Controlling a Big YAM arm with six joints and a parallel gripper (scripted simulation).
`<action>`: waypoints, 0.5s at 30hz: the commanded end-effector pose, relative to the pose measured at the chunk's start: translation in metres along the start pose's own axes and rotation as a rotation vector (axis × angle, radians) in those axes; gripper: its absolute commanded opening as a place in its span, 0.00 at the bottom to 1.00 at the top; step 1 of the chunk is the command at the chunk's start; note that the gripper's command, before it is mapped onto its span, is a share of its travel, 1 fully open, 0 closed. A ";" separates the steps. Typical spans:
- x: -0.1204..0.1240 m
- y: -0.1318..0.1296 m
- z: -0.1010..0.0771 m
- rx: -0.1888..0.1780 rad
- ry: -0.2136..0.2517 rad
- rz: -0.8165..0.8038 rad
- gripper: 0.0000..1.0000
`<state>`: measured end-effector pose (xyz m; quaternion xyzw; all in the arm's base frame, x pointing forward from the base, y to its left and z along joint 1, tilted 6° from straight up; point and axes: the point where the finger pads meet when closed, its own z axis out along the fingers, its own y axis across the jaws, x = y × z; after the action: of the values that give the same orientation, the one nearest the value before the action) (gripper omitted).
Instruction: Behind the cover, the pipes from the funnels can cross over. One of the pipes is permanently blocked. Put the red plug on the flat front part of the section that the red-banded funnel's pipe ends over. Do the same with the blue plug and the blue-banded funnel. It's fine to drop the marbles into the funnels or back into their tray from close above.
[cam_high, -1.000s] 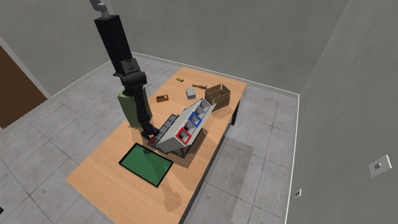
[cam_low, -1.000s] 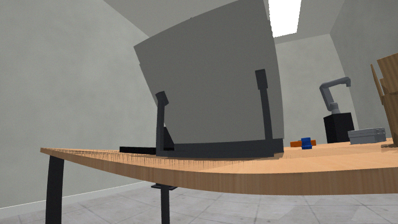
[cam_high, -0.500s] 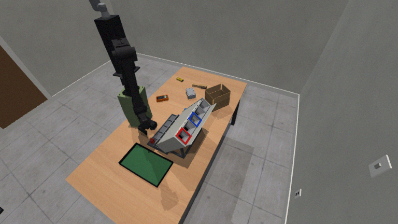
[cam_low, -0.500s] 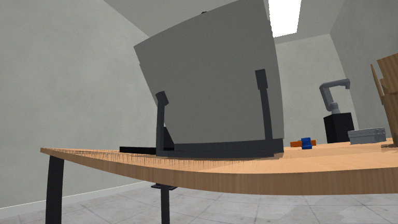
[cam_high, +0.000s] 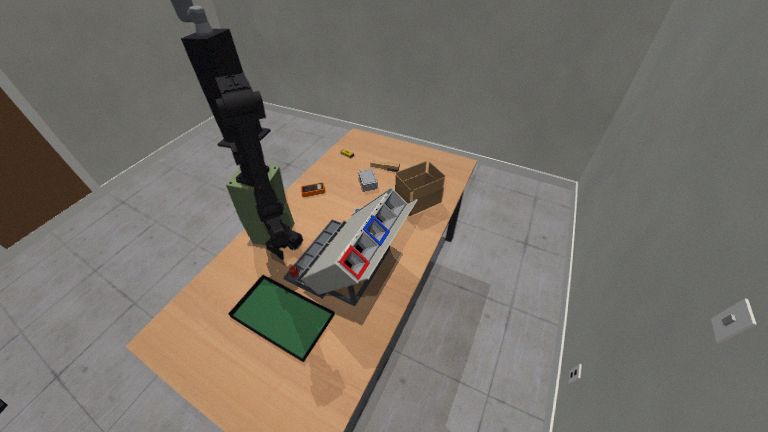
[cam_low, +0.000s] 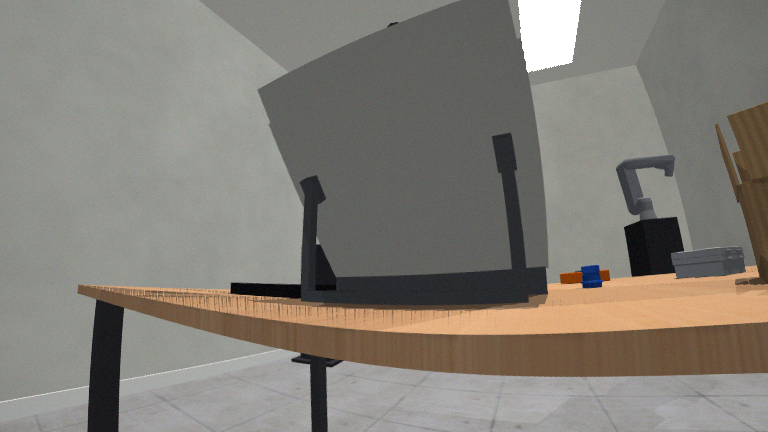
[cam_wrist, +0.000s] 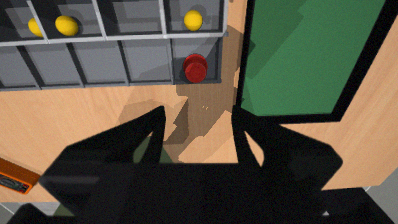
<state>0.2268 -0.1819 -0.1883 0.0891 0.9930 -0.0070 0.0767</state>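
The red plug (cam_wrist: 195, 68) (cam_high: 293, 270) stands on the flat front part of the end section of the grey divided tray (cam_wrist: 100, 62), nearest the green tray. My gripper (cam_wrist: 198, 111) (cam_high: 279, 249) is open and empty, pulled back above the table just in front of that plug. Yellow marbles (cam_wrist: 193, 20) (cam_wrist: 66, 25) lie in the back parts of the sections, one behind the red plug. The tilted grey cover (cam_high: 332, 252) (cam_low: 408, 161) carries the red-banded funnel (cam_high: 353, 261) and the blue-banded funnel (cam_high: 376, 231). The blue plug (cam_low: 590, 276) stands on the table beyond the cover.
A black-rimmed green tray (cam_high: 279, 317) (cam_wrist: 300, 60) lies beside the sections. A cardboard box (cam_high: 421, 185), a grey case (cam_high: 367, 180) (cam_low: 706, 261), an orange device (cam_high: 313, 188) (cam_wrist: 12, 182) and a small yellow item (cam_high: 346, 153) lie at the far end of the table.
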 end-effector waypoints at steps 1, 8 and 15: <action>0.002 -0.001 0.003 -0.011 0.014 -0.002 0.59; 0.002 -0.001 0.002 -0.026 0.035 -0.010 0.59; -0.003 -0.002 0.000 -0.016 0.025 -0.010 0.87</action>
<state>0.2273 -0.1823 -0.1893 0.0827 0.9948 0.0057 0.0589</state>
